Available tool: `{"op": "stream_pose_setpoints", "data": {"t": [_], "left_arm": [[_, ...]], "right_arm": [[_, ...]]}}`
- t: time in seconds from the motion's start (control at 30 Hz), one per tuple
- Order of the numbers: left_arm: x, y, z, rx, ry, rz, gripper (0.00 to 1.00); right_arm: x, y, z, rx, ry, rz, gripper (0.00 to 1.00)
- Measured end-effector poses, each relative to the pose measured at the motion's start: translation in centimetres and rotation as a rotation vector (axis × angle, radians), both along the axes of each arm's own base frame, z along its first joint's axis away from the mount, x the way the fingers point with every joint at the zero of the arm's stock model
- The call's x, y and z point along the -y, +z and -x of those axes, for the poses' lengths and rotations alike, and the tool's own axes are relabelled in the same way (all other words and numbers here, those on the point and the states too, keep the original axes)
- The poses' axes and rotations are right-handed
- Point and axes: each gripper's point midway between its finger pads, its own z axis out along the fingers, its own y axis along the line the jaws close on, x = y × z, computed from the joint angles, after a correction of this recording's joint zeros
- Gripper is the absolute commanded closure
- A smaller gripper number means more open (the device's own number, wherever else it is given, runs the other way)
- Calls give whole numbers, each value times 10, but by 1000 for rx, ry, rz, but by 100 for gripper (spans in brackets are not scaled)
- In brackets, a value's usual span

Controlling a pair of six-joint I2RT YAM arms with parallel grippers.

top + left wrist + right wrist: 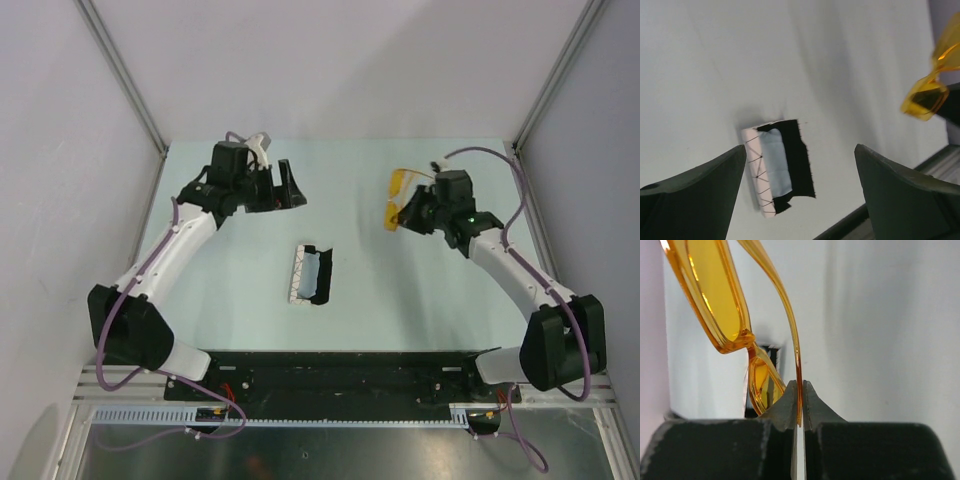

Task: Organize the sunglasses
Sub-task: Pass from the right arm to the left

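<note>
Amber-yellow translucent plastic glows at the far right of the surface (230, 300), where the sunglasses (715, 295) are held by one slim, curved arm. The right gripper (798, 390) is clamped on that arm, and its two dark, wedge-shaped fingertips pinch the thin strip between them. The glossy rounded frame and both lenses stick out beyond the tips. Whether the frame touches the surface cannot be told.

The left gripper (290, 185) sits just left of the middle, well apart from the sunglasses. Its broad matte black fingers are spread wide and hold nothing.

Between the two arms, near the middle of the pale, smooth green surface, lies an open rectangular case (752, 145). Its outside is white with thin black lines and its lining is black. A soft blue-grey cloth (776, 160) lies inside it.
</note>
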Motion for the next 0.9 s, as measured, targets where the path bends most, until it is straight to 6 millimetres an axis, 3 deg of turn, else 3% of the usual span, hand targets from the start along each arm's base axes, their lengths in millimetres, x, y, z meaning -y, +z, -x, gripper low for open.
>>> {"op": "stream_pose_setpoints", "data": {"t": [0.17,0.33,0.53,0.67,0.8,0.9], "left_arm": [[18,42,2,63,-98,91,4],[30,98,9,164,-182,177,3],[28,166,35,303,-272,268,2],[28,198,58,356,-331,323,3],[34,218,77,375,-411,379,20],[38,218,86,357,-454,405,25]], "right_arm": [[-69,39,30,208,358,65,100],[-112,80,64,412,585,96,100],[-133,123,75,591,688,145,100],[-140,133,82,676,711,230,100],[-149,131,93,740,751,344,100],[-152,130,97,775,763,410,100]]}}
